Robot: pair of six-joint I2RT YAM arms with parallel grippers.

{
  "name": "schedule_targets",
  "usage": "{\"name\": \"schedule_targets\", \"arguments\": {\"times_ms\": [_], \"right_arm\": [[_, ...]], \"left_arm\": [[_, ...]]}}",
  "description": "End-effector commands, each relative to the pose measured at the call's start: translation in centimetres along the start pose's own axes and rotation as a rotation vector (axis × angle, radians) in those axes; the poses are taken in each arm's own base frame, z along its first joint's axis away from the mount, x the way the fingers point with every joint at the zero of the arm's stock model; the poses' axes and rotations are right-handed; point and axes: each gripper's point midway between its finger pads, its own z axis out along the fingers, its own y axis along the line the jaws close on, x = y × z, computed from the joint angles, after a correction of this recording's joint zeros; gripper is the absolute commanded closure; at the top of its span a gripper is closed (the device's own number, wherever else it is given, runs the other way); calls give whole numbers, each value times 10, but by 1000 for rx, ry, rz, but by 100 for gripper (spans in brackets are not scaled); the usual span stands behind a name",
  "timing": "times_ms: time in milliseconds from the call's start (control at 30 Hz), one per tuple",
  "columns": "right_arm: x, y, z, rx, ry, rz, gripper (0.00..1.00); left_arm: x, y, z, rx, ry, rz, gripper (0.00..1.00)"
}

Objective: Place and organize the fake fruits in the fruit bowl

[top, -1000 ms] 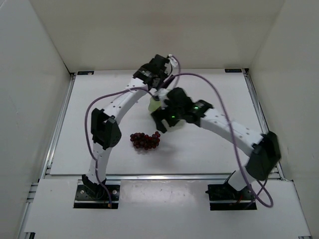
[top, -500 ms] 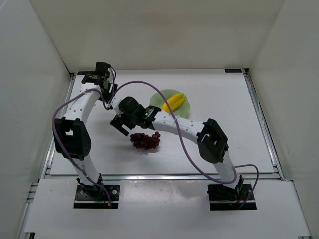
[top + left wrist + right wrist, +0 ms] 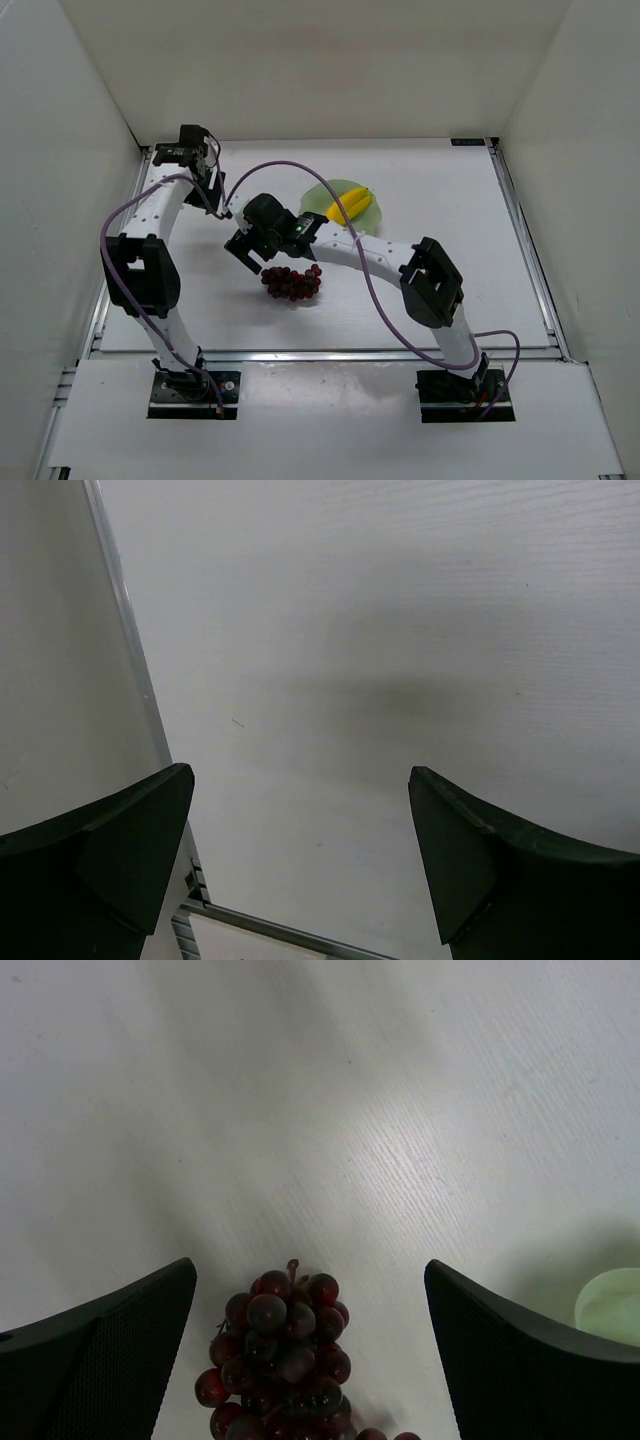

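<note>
The dark red-purple grapes (image 3: 292, 282) lie on the white table in front of the pale green fruit bowl (image 3: 368, 214). The yellow banana (image 3: 347, 205) lies in the bowl. My right gripper (image 3: 250, 258) is open and empty, just left of and above the grapes. In the right wrist view the grapes (image 3: 283, 1360) lie low between my open fingers (image 3: 120, 1340), with the gripper (image 3: 310, 1268) over the bunch's stem end, and the bowl's rim (image 3: 612, 1305) shows at the right edge. My left gripper (image 3: 203, 170) is open and empty at the far left corner (image 3: 300, 772).
White walls enclose the table on three sides. A metal rail (image 3: 122, 240) runs along the left edge and also shows in the left wrist view (image 3: 130, 650). Purple cables loop over both arms.
Both arms left the bowl, uncovering it and the banana. The left arm swung to the far left corner. The right gripper swung left to beside the grapes.
</note>
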Motion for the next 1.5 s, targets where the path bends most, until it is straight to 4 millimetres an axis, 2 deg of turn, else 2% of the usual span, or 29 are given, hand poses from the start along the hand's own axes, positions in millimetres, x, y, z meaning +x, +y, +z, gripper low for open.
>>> {"name": "schedule_targets", "arguments": {"times_ms": [0, 100, 267, 433, 467, 500, 600, 767, 833, 933, 967, 1100, 1133, 1200, 1300, 1333, 1367, 1400, 1433, 1467], "right_arm": [[140, 36, -16, -114, 489, -134, 1], [129, 35, -21, -107, 428, -132, 1], [108, 26, -34, -41, 344, -94, 1], [87, 6, -45, -11, 260, 31, 1], [80, 10, -46, -36, 233, 35, 1], [71, 5, -50, -35, 201, 59, 1], [70, 7, -54, -71, 186, 44, 1], [119, 12, -43, -110, 351, -61, 1], [141, 15, -32, -100, 407, -73, 1], [156, 13, -14, -83, 437, -77, 1], [155, 13, -5, -81, 439, -68, 1], [155, 7, 11, -41, 449, -68, 1], [155, 7, 8, -42, 461, -68, 4], [155, 7, 10, -41, 469, -60, 27], [131, 11, -7, -53, 411, -12, 58], [121, 13, -11, -60, 378, 1, 66], [96, 13, -23, -62, 306, 17, 74], [83, 14, -30, -69, 269, 33, 80], [62, 10, -46, -83, 201, 87, 80], [44, 6, -53, -90, 139, 119, 80]], "left_arm": [[-53, 47, -30, -71, -208, -199, 0], [-52, 48, -26, -80, -195, -197, 0], [-38, 56, -5, -104, -132, -216, 0], [-22, 46, 7, -85, -84, -199, 0], [-18, 44, 9, -83, -72, -195, 0], [-15, 44, 11, -91, -60, -192, 0], [-10, 45, 16, -109, -39, -187, 0], [-11, 49, 15, -105, -45, -198, 0], [-11, 49, 15, -105, -45, -198, 0], [-11, 49, 15, -105, -45, -198, 0], [-11, 49, 15, -105, -45, -198, 0], [-12, 51, 12, -107, -53, -192, 0], [-10, 54, 13, -111, -50, -199, 0], [-10, 54, 13, -111, -50, -199, 0], [-8, 53, 15, -110, -41, -196, 0], [-5, 51, 16, -108, -33, -193, 0], [-3, 54, 17, -112, -30, -210, 0], [-3, 55, 17, -112, -30, -210, 0], [-3, 55, 17, -112, -30, -210, 0], [-3, 55, 17, -112, -30, -210, 0]]}}
